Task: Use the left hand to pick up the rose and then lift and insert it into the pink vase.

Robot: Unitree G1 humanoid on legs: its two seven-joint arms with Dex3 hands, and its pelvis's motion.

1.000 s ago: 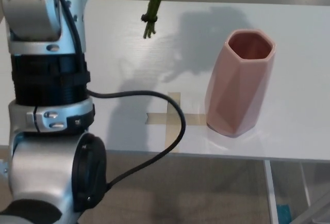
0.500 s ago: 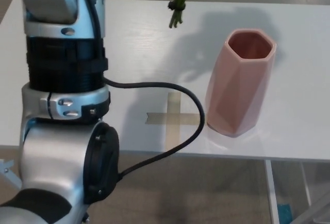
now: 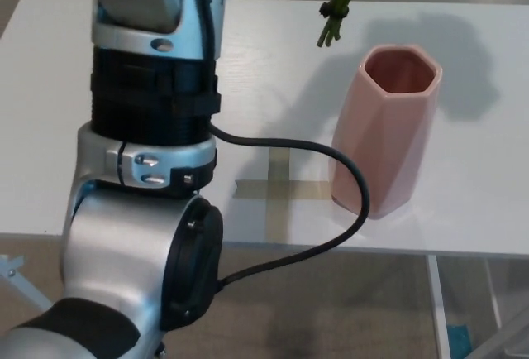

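White and broad, the counter (image 3: 50,111) fills the head view, with pale flooring seen beyond its far edge and below its near edge. A cross of tan tape (image 3: 279,187) is stuck flat near the front edge. Just right of that cross the pink vase (image 3: 385,127) stands upright, faceted, its mouth open and nothing seen inside. A soft dark shadow is cast on the counter behind and to the right of the vase.

Up at the top edge, only the green stems of the rose (image 3: 340,3) are seen, bundled by a dark tie, hanging tilted with the cut ends lowest. Those ends are held in the air above the counter, just left of the vase rim and apart from it. The bloom is cut off by the frame.

The left arm (image 3: 149,169) is raised through the picture's left, silver and black, with a black cable (image 3: 331,202) looped from it past the vase base. The left robot hand is out of frame, so its grip cannot be seen. The right robot hand is not shown either.
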